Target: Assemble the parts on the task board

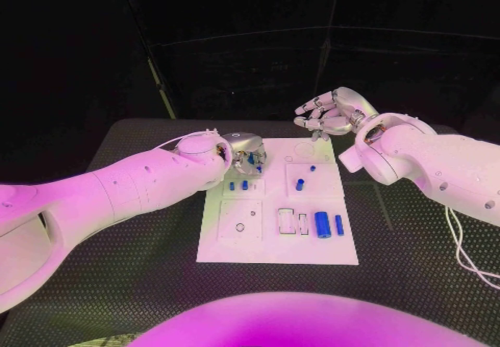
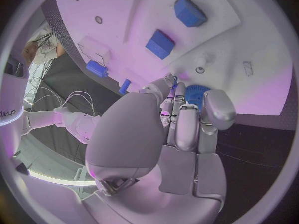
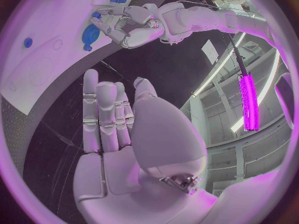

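Head view: left hand down at board's far edge

I see my left hand [image 1: 246, 153] w/ fingers curled down onto the task board [image 1: 279, 249] at its far left corner, over a round blue part [image 2: 197, 92]; can't tell if it's gripped. Right hand [image 1: 328, 110] hangs above the far edge, fingers loosely bent, holding nothing. Other blue parts [image 1: 323, 224] lie mid-board. Risk, imo: fingers hide the part, so it could seat crooked or slip. Black table [image 1: 417, 246], dark backdrop behind.

No text, label or number can be read except part of a printed label at the left edge of the left wrist view.
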